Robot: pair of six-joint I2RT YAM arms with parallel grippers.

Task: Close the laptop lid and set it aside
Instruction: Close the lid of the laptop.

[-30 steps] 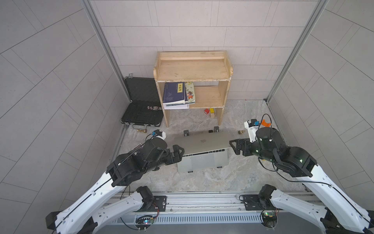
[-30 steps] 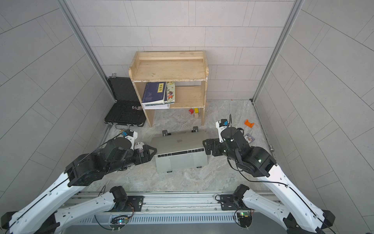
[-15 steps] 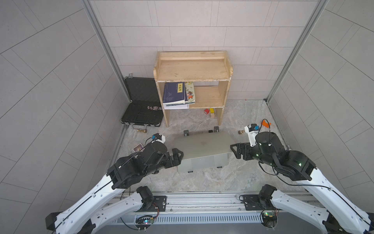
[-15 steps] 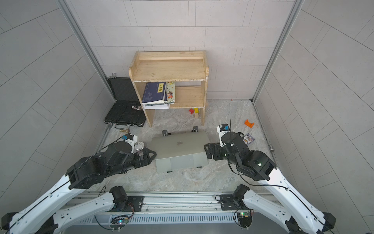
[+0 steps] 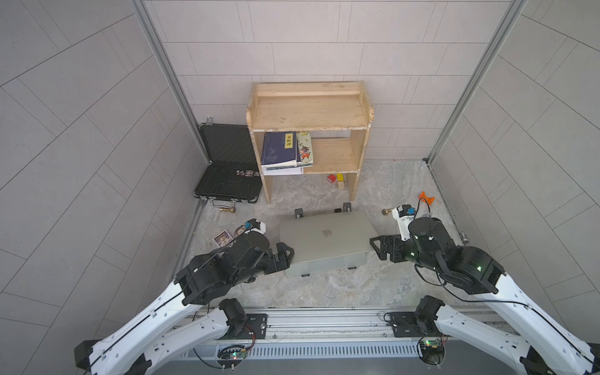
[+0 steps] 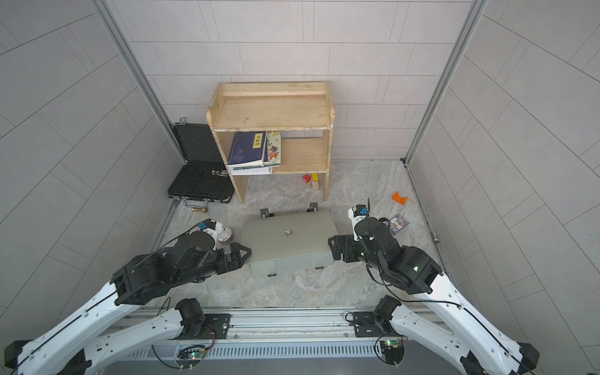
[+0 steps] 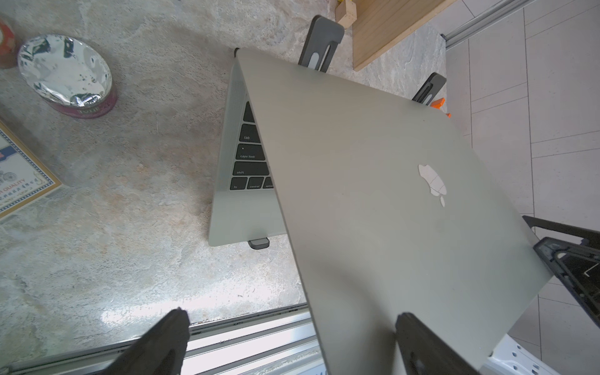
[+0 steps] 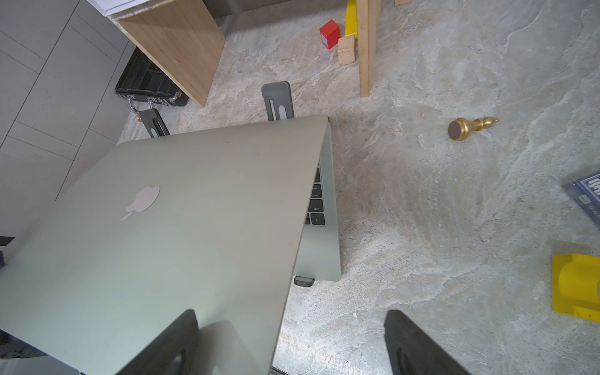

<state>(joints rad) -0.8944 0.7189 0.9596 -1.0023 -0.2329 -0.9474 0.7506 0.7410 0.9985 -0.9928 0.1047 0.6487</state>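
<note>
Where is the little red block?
In a top view the red block sits under the wooden shelf, near its right leg. It is next to the yellow block and the plain wooden block, beyond the laptop.

Laptop (image 5: 324,240) on stand (image 5: 299,212), in front of shelf (image 5: 308,110); briefcase (image 5: 227,181) left of shelf; books (image 5: 281,149) in shelf.

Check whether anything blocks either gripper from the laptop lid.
Nothing visible does. The left gripper and right gripper are open, each right at a side edge of the partly closed lid.
</note>
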